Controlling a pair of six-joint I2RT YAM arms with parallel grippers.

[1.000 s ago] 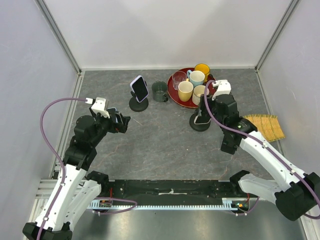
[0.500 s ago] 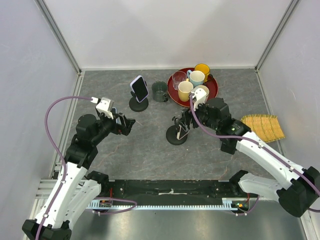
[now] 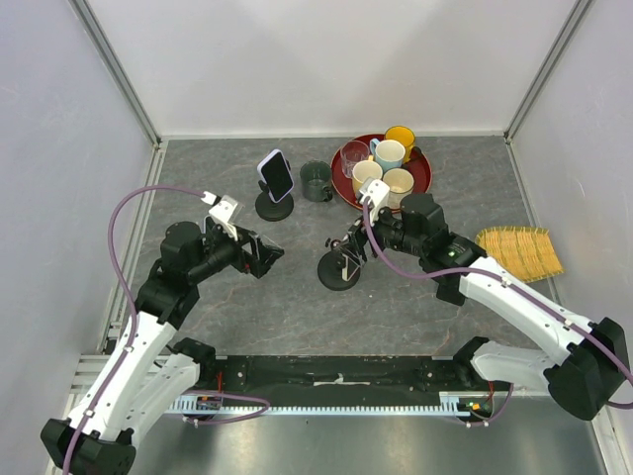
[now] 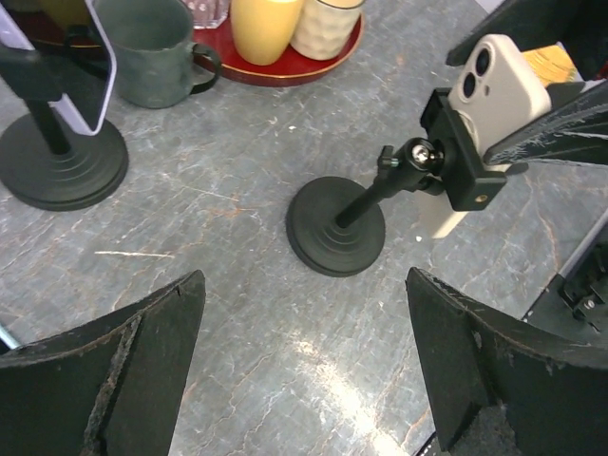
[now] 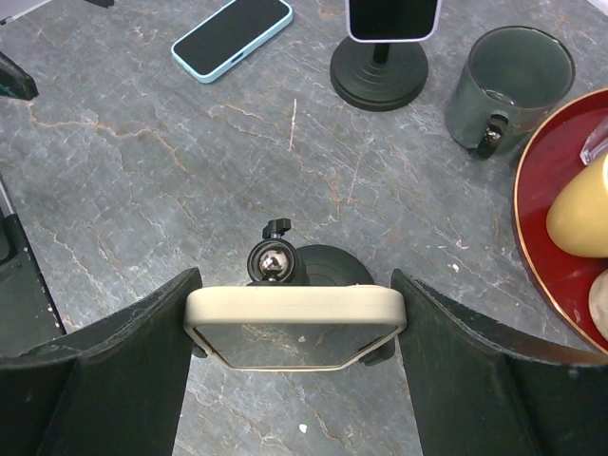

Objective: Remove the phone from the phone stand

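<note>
Right claw (image 5: 294, 296) is pinching the cream phone (image 5: 294, 332) across its width, 1 finger on each long edge, both touching. The phone sits in the clamp (image 4: 458, 161) of the black stand (image 4: 337, 230), mid-table, near the red tray (image 3: 423, 178). Left claw (image 4: 306, 278) is spread wide and holds nothing. It faces the stand's round base from the left, base ahead between the 2 fingers, not touching.

The relation that matters: the phone's long axis runs along my right claw's reach line, tilted with the stem, camera end up (its back faces the left wrist view). The clamp arms seem to grip the same 2 long edges I do, further down. So I judge the exit is a slide along that long axis, away from the ball joint, not sideways. The base sits free on the table and will likely ride along unless pinned. The left arm is the free one, so pinning is its job.

(The 2nd stand with the lavender phone (image 3: 277, 173) at the back and the blue phone (image 5: 233, 38) lying flat are well apart, not in play)
</note>
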